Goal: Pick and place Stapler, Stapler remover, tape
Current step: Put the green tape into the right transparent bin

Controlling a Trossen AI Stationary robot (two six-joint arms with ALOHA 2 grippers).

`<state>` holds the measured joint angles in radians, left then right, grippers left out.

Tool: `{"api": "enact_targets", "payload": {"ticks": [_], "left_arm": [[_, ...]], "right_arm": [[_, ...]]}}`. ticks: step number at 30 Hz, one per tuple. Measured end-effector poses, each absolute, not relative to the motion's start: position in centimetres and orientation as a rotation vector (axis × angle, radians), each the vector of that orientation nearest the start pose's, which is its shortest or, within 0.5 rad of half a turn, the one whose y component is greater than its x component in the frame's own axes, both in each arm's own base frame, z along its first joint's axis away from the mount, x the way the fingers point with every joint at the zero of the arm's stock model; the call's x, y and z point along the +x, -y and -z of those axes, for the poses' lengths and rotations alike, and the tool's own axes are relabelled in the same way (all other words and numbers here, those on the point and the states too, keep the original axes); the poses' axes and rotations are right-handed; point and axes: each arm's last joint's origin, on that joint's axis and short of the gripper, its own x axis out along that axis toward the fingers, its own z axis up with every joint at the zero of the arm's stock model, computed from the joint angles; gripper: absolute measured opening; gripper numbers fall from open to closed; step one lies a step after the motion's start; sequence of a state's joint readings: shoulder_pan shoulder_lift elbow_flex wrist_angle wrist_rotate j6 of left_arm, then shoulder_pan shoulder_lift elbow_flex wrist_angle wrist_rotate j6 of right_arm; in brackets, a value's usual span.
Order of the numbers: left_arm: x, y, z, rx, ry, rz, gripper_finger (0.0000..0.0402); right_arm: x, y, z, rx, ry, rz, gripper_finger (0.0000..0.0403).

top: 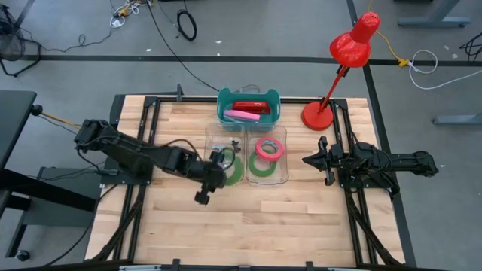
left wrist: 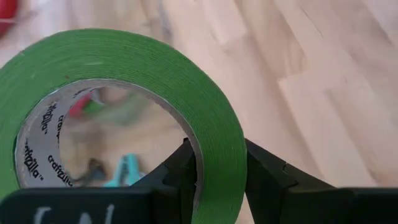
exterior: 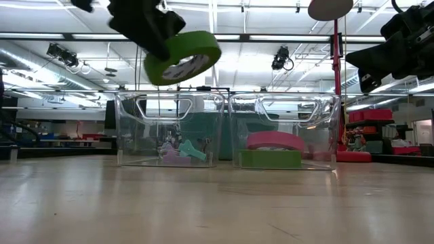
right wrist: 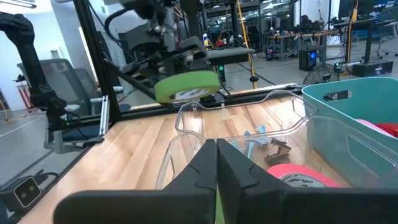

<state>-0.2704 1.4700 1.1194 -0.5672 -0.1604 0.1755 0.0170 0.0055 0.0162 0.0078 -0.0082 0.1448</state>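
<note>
Low view shows the left gripper (exterior: pixel 159 41) clamping a green tape roll (exterior: pixel 182 58) above the left clear bin (exterior: pixel 169 129), right gripper (right wrist: pixel 216 163) closed; next, probably carry it right to the other rolls' bin (exterior: pixel 285 129).

The left end effector (exterior: pixel 178 59) hangs raised above the table, its fingers (left wrist: pixel 181 171) clamped either side of a band. The right end effector (right wrist: pixel 216 163) waits opposite, fingers pressed together.

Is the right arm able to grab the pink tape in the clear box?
Probably yes. The pink tape lies uppermost in the open-topped clear box, with nothing covering it. The right claw waits beside that box, while the left claw holds a green tape elsewhere.
</note>
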Motion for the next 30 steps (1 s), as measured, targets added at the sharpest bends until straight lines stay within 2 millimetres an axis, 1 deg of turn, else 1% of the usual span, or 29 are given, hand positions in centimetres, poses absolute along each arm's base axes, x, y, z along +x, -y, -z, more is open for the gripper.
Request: {"api": "enact_targets", "payload": {"ticks": [6, 11, 19, 25, 30], "left_arm": [[30.7, 5.3, -26.9, 0.301, -0.784, 0.141, 0.0115], [31.7, 4.0, -27.8, 0.245, -0.667, 0.147, 0.0115], [33.1, 2.1, -29.3, 0.205, -0.467, 0.113, 0.0115], [34.6, 0.5, -29.3, 0.143, -0.352, 0.097, 0.0115], [35.9, -0.7, -28.2, 0.087, -0.33, 0.075, 0.0115]], "right_arm": [[9.7, -0.2, -16.9, 0.145, 0.017, -0.026, 0.0006], [9.7, -0.2, -16.9, 0.145, 0.017, -0.027, 0.0006], [9.7, -0.2, -16.9, 0.145, 0.017, -0.026, 0.0006], [9.7, -0.2, -16.9, 0.145, 0.017, -0.027, 0.0006], [9.7, -0.2, -17.0, 0.145, 0.019, -0.027, 0.0006]]}}
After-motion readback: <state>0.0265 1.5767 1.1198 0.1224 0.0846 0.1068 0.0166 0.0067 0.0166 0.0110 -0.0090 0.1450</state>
